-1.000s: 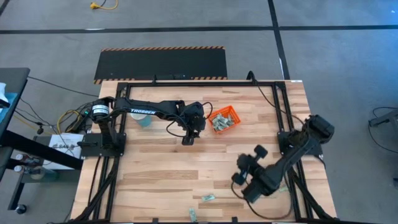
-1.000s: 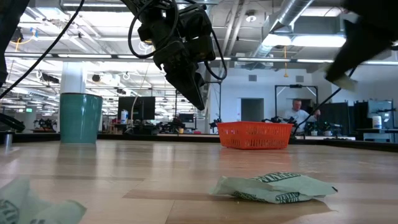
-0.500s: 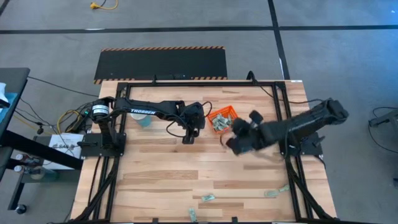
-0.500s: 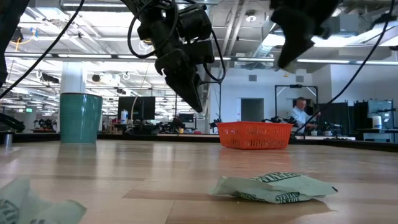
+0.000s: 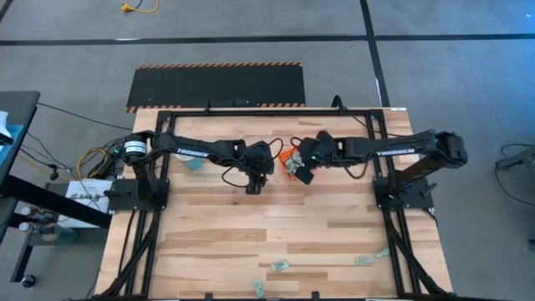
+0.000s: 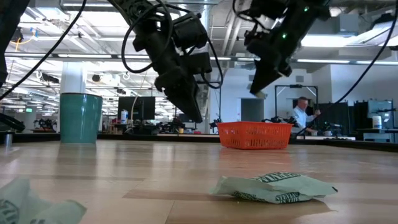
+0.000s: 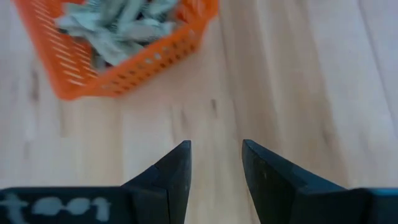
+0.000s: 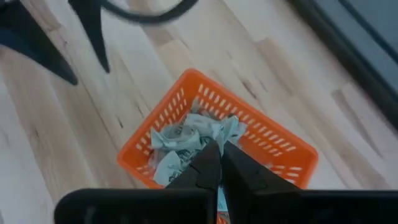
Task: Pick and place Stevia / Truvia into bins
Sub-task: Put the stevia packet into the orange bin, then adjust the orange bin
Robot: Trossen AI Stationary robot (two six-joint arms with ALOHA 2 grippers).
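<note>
The orange tray (image 5: 288, 156) stands on the far middle of the table, holding several pale green Stevia packets (image 8: 186, 140). My right gripper (image 5: 303, 176) hangs shut over the tray (image 8: 273, 144) with a pale packet at its tips. My left gripper (image 5: 253, 188) hovers open just left of the tray (image 7: 124, 74), above bare wood, with nothing between its fingers (image 7: 180, 155). Loose packets (image 5: 280, 266) lie flat by the near edge, one of them close to the low camera (image 6: 273, 186). My right gripper pinches a pale packet between its two shut fingers. A thin strip of it (image 8: 216, 198) shows between them, and a pale end (image 6: 259, 94) shows at the tips. The fingers slant down from the table's right side. The packet is lifted clear above the tray.
A teal cup (image 5: 194, 163) stands left of my left gripper, also seen upright in the low view (image 6: 81, 118). More loose packets lie at the near right (image 5: 368, 259) and the near edge (image 5: 259, 288). Bare wood fills the table's middle.
My right gripper has swung, still shut, from the table's near right to the far middle, turning as it went, and now hangs over the tray. My left gripper has dipped a little and tipped further down, its opening unchanged.
</note>
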